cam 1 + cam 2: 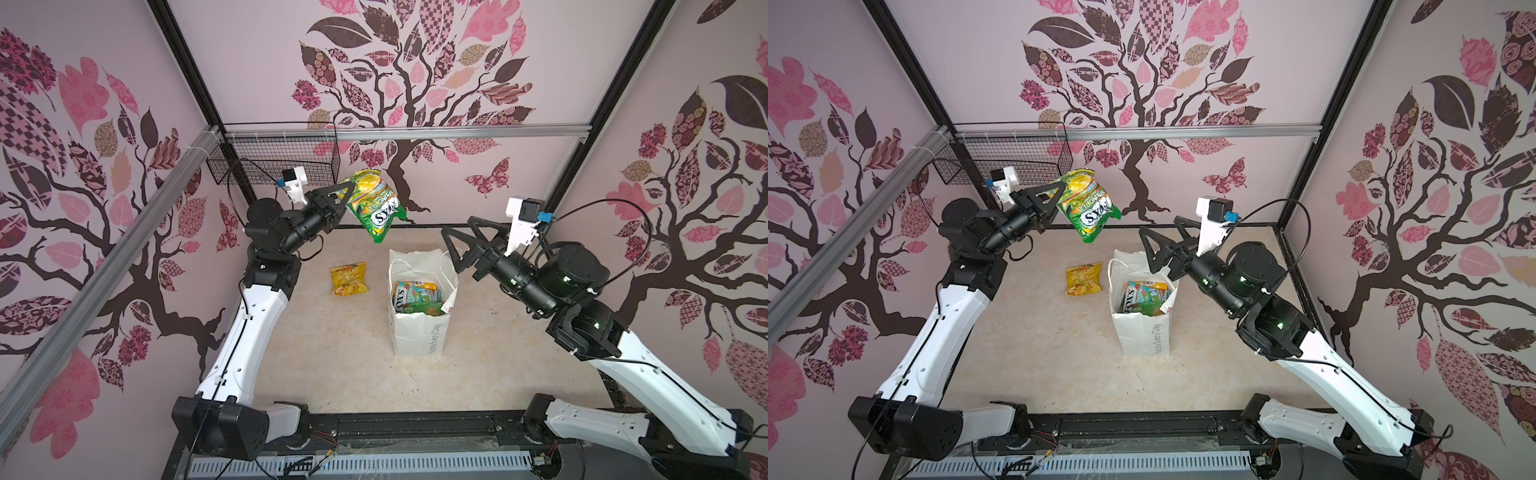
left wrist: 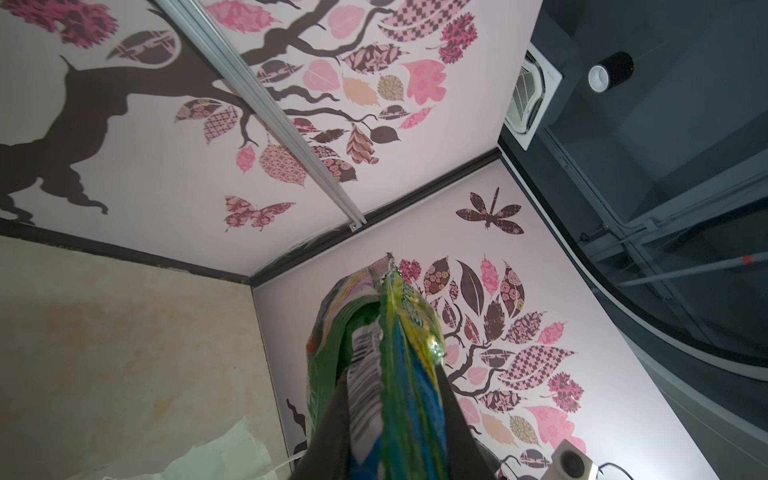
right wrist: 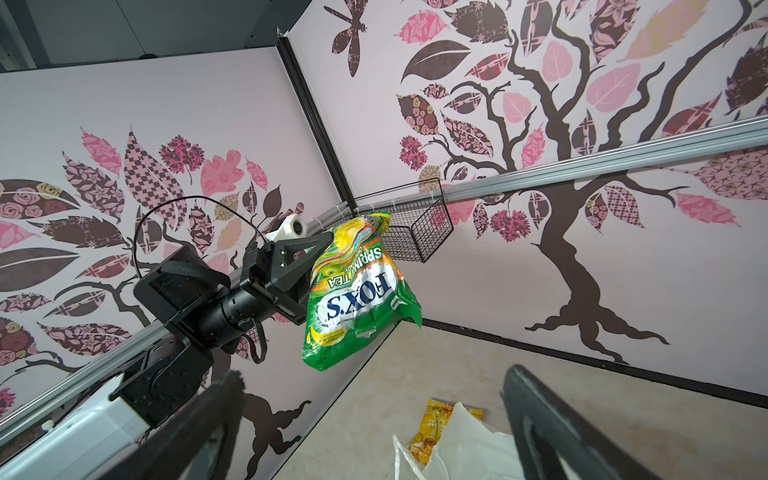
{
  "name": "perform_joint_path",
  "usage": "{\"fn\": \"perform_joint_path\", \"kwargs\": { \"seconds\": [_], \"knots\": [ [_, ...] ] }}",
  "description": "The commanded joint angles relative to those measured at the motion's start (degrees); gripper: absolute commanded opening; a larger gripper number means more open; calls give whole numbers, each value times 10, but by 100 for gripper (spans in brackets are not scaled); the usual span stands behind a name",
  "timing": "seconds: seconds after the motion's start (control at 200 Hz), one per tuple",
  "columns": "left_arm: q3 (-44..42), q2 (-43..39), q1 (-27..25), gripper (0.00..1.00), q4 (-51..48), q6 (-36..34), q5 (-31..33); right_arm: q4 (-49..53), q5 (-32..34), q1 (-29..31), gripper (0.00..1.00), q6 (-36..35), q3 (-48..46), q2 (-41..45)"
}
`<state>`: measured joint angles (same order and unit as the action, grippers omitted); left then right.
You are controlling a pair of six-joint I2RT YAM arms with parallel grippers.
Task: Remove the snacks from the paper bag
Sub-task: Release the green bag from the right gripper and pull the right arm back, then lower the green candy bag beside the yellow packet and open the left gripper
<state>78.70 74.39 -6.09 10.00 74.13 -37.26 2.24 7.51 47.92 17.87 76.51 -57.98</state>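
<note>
1 yellow packet (image 1: 348,279) lies on the bench (image 1: 332,357); the left tool (image 1: 349,192) pinches a green packet (image 1: 376,208) aloft. The right tool (image 1: 451,248) gapes empty by the paper bag (image 1: 419,336), which holds perhaps 3 more packets (image 1: 415,296).

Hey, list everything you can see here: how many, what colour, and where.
paper bag: one, white, standing mid-table
green packet: one, green-yellow, in the air
yellow packet: one, yellow, on table left of bag
packets in bag: several, teal, green, orange
wire basket: one, black, on rear rail
table: one, beige
left gripper: one, black, shut on green packet
right gripper: one, black, open above bag
</note>
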Motion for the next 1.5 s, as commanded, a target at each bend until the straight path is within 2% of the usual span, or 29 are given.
{"fn": "perform_joint_path", "kwargs": {
  "seconds": [0.0, 0.25, 0.54, 0.935, 1.17, 1.495],
  "knots": [
    [-38, -7, 36, 0, 48, 37, -2, 0, 14, 0, 100, -9, -3, 16],
    [-148, -13, 93, 0, 36, 31, 28, 10, 22, 0, 100, -16, -14, 23],
    [-280, -21, 95, 0, 25, 9, 73, 13, 33, 0, 100, -20, -34, 34],
    [-419, -48, 94, 0, -2, -46, 133, 28, 33, 0, 100, -16, -42, 19],
    [-456, -8, 94, 0, 19, -47, 129, 50, 48, 0, 100, -14, -40, 15],
    [-490, 94, 95, 0, 111, -23, 101, 62, 51, 0, 100, -15, -36, 13]
  ]
}}
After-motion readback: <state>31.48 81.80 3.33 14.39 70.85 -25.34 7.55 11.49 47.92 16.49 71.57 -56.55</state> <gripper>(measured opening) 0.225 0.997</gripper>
